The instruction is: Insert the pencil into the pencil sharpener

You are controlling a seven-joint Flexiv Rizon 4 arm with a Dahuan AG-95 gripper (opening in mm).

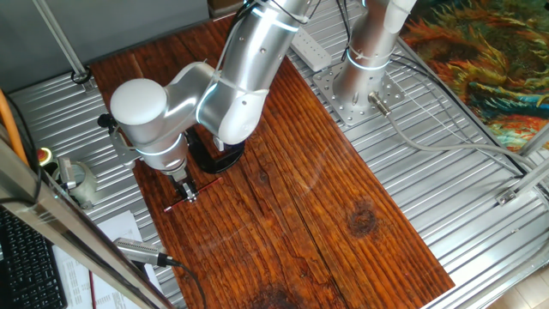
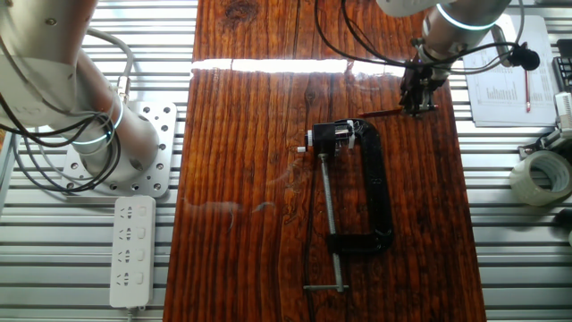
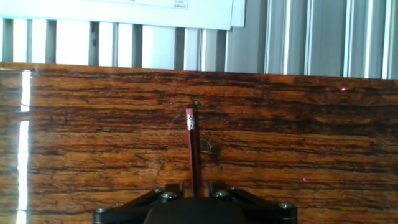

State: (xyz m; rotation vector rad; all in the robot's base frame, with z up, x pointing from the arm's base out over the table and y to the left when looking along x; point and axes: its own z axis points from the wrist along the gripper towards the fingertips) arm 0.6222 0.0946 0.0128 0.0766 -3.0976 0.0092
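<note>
The pencil (image 3: 192,149) is a thin red stick with a pale eraser end, lying on the wooden board (image 3: 311,143). It runs between my fingers away from the hand. My gripper (image 3: 194,188) straddles its middle, jaws apart with a gap on each side. In one fixed view the gripper (image 1: 186,194) is low over the pencil (image 1: 175,206). In the other fixed view the gripper (image 2: 418,104) is at the pencil's (image 2: 382,113) middle. The pencil sharpener (image 2: 332,136) sits left of it on the black clamp frame (image 2: 382,192).
The clamp's long screw (image 2: 332,224) ends in a crossbar near the board's front. A power strip (image 2: 132,252), the arm base (image 2: 116,148), a tape roll (image 2: 541,176) and papers (image 2: 505,80) lie off the board. A grey pen-like tool (image 1: 141,251) lies at the board's edge.
</note>
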